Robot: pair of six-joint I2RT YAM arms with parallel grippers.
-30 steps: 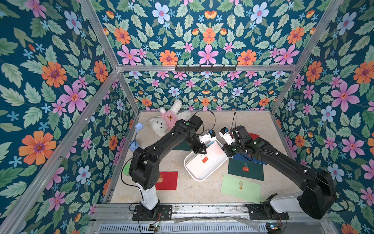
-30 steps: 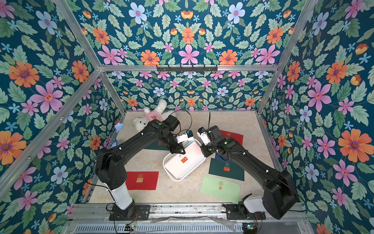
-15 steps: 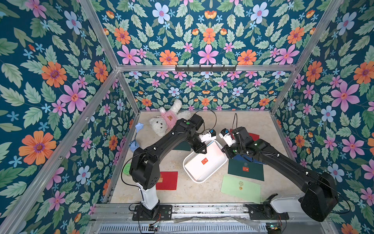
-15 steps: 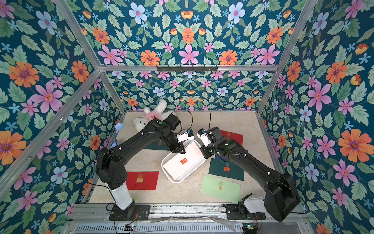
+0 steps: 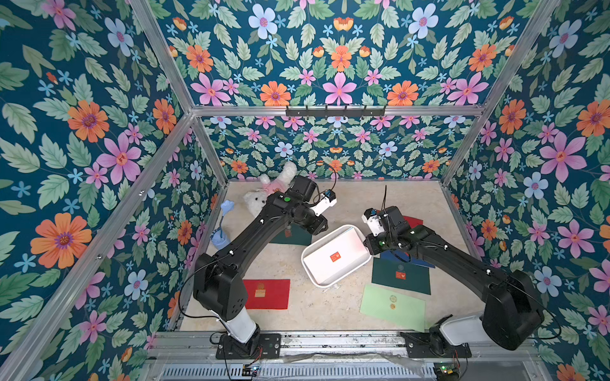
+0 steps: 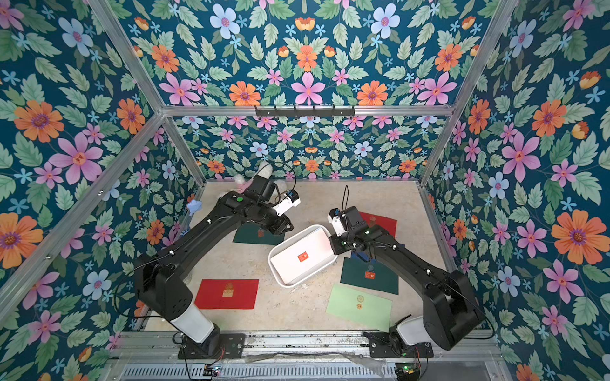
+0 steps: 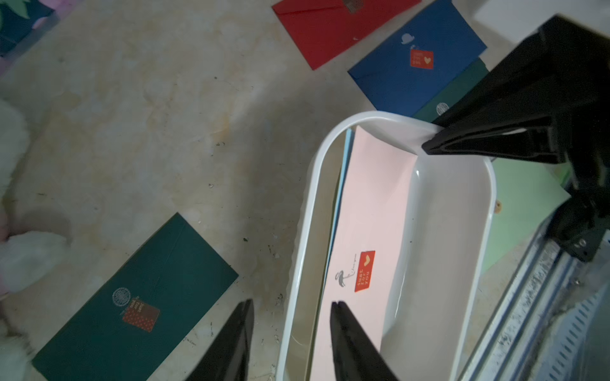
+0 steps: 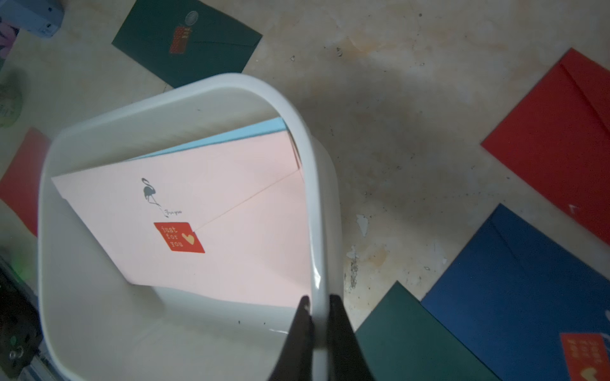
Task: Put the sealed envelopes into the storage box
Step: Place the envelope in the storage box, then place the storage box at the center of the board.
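L gripper (image 7: 292, 302) opened, pink env (image 7: 373, 214) now in box (image 7: 373, 114).

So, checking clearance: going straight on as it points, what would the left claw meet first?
Likely the rim of the storage box: the open left claw straddles it, one jaw over the pink envelope inside, one outside. Depth is unclear.

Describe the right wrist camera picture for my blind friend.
The right gripper is pinching the rim of the white storage box. Inside, a pink envelope with a red sticker lies on a light blue envelope. A dark green envelope, a red envelope and a navy envelope lie on the table outside.
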